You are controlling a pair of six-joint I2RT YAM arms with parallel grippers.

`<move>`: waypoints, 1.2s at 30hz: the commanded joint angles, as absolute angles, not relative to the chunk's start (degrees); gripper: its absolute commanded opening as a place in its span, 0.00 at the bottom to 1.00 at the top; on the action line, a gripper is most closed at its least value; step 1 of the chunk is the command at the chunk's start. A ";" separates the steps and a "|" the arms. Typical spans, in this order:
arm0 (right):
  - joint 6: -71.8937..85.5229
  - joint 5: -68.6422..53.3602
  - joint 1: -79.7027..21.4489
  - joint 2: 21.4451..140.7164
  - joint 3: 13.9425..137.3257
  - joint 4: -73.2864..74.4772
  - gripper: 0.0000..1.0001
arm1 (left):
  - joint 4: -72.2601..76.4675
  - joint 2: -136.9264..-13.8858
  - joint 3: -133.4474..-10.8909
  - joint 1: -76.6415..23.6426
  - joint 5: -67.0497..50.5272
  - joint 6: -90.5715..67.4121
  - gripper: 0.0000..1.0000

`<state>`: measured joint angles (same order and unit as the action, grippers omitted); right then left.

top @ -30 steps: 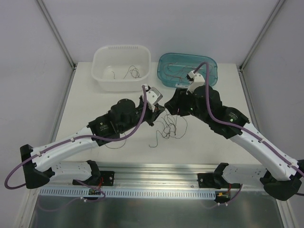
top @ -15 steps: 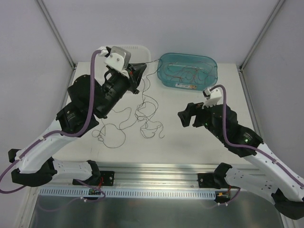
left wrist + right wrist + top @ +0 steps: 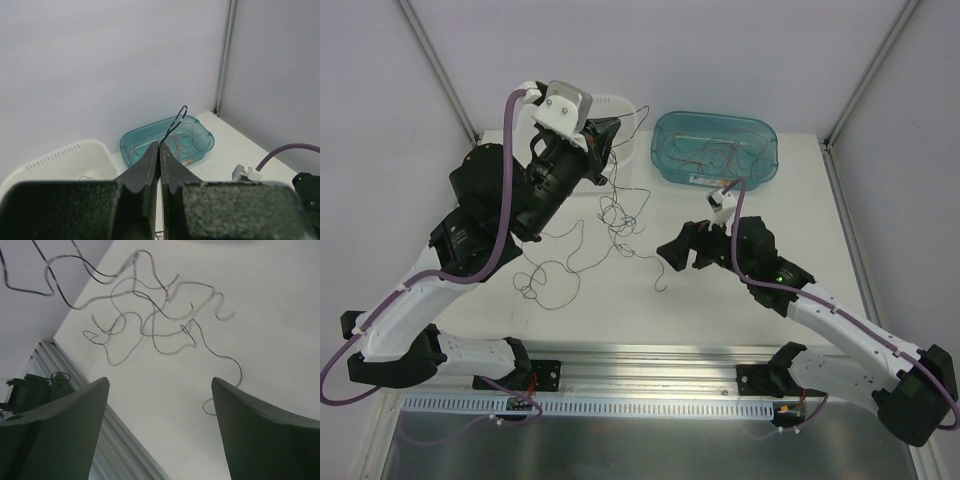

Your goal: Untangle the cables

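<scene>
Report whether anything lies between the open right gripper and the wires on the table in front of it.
Nothing visible does. The right gripper stands with its jaws wide apart. In its wrist view only bare table separates them from the cables, whose nearest strand end curls just ahead.
</scene>
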<state>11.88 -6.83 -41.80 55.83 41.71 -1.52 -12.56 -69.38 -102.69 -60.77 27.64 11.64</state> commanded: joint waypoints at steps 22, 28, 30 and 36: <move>16.70 -22.94 -41.66 67.68 47.73 -24.26 0.74 | -12.74 -71.37 -105.03 -61.08 26.10 9.93 0.00; 16.35 -20.66 -41.66 65.39 48.60 -21.27 0.72 | -12.92 -70.75 -103.98 -61.08 25.58 9.06 0.00; 16.44 -19.43 -41.75 65.13 49.56 -20.22 0.70 | -12.92 -70.66 -103.71 -61.08 25.49 8.88 0.00; 15.65 -15.38 -41.75 66.27 52.38 -18.28 0.65 | -13.01 -70.93 -103.80 -61.08 25.31 9.05 0.00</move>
<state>16.43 -17.85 -41.82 67.05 48.75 -17.67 -13.39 -71.33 -103.02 -60.77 26.28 9.61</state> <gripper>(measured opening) 0.655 0.008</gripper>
